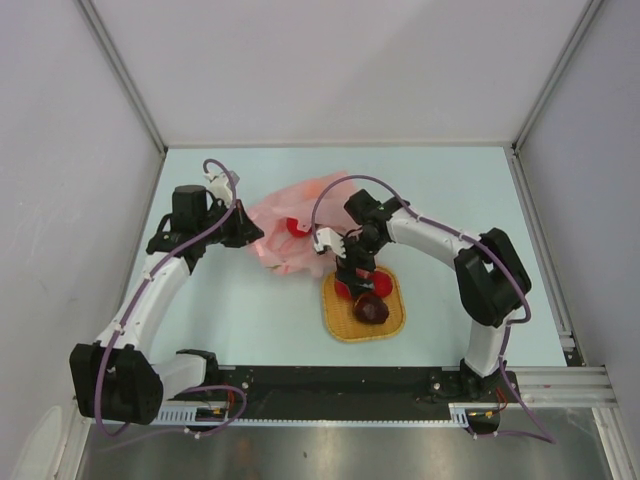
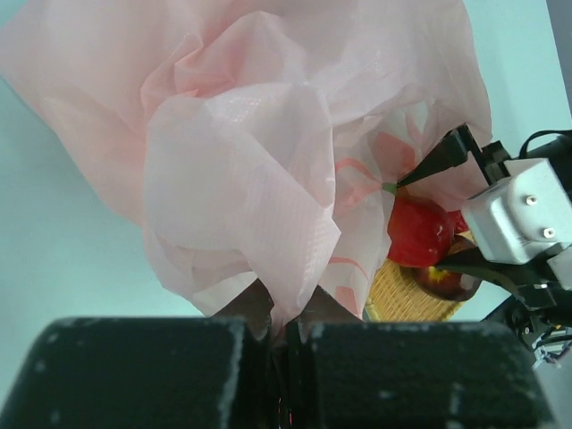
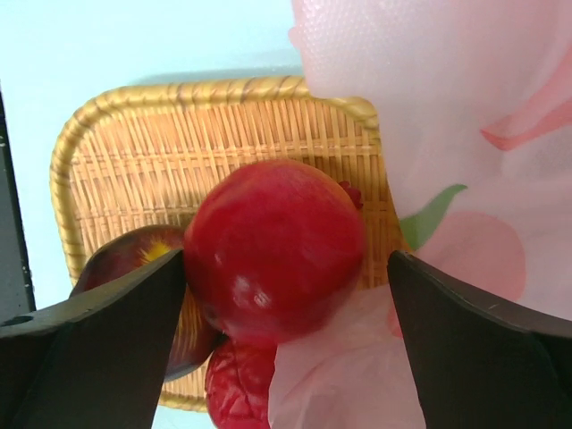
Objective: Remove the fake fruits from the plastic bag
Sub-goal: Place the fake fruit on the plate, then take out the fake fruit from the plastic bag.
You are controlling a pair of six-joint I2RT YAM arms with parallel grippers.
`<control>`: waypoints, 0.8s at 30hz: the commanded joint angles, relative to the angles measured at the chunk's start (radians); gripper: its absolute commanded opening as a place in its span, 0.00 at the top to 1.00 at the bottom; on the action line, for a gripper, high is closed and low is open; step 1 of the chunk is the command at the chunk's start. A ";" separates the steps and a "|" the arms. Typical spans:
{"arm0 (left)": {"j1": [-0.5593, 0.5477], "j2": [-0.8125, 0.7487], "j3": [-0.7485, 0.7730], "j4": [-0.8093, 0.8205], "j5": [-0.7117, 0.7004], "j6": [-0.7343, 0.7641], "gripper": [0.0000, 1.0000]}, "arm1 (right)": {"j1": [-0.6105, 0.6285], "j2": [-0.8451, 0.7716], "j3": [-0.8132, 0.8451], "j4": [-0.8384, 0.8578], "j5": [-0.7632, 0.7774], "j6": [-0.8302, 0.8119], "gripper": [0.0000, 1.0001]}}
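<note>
Pale teal table [image 1: 250, 320], woven tray [image 1: 395, 322] lay nearest holding dark fake fruit [image 1: 370, 310], right gripper [image 3: 286, 268] hung spread around red fake fruit [image 3: 268, 228] over tray, one finger [image 3: 116, 331] touching, pink plastic bag [image 1: 290, 240] lay at tray's 11 o'clock, left gripper [image 1: 244, 226] clamped bag's 9 o'clock edge

1. Right gripper [image 3: 281, 295]: the first fruit [image 3: 273, 246] sits between its fingers, touching one and just clear of the other.
2. Beneath this gripper: the woven mat [image 3: 134, 161], bearing the second fruit [image 3: 134, 255] and third fruit [image 3: 237, 393] under the first.
3. Beside the clear finger: the plastic bag [image 3: 465, 134], overlapping the mat's edge.
4. Left gripper [image 2: 286, 331]: at the bag's opposite side, pinching a fold.
</note>
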 commanded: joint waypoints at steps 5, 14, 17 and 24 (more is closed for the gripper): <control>0.008 0.000 0.012 0.044 0.054 -0.014 1.00 | 0.003 -0.061 0.137 0.034 -0.166 0.131 0.02; 0.008 -0.020 0.022 0.080 0.158 -0.042 1.00 | 0.036 0.115 0.282 0.424 0.074 0.599 0.33; 0.008 -0.031 0.027 0.075 0.166 -0.036 1.00 | 0.037 0.210 0.373 0.470 0.152 0.672 0.26; 0.008 -0.052 0.015 0.064 0.172 -0.023 1.00 | 0.045 0.396 0.545 0.528 0.358 0.752 0.01</control>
